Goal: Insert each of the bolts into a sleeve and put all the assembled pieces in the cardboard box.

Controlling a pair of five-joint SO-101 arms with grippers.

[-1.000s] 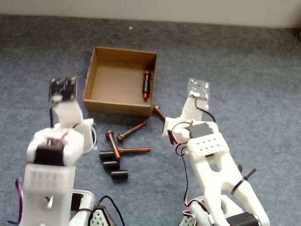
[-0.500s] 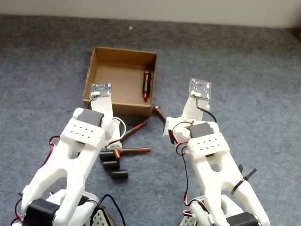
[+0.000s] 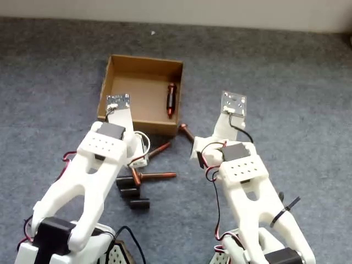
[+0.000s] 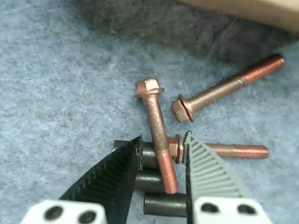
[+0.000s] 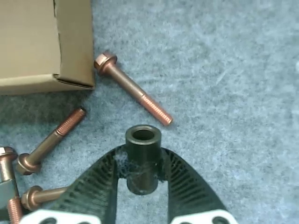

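Nearest the arms' bases, three dark sleeves [image 3: 130, 192] lie side by side on the grey worktop [image 3: 297, 82]. Over them hangs the left gripper [image 4: 161, 145] with its fingers open, one on either side of the shank of a copper bolt [image 4: 158, 130]. This bolt lies across the sleeves with its head pointing away from them. The fingertips sit close to the shank, and I cannot tell whether they touch it. A second bolt [image 4: 224, 150] lies beside it, its head almost against the first one's shank. A third bolt [image 4: 224, 88] lies aslant a little farther on, its threaded tip toward the box.

To the right, the right gripper [image 5: 142, 161] has its fingers closed on a fourth sleeve [image 5: 143, 137], which is held upright with its bore open at the top. Just beyond it a fourth bolt [image 5: 133, 89] lies on the worktop with its head just beside the near right corner of the cardboard box [image 3: 137, 124]. Farthest off, inside the box and along its right wall, lies one assembled piece [image 3: 171, 100], a bolt in a sleeve.
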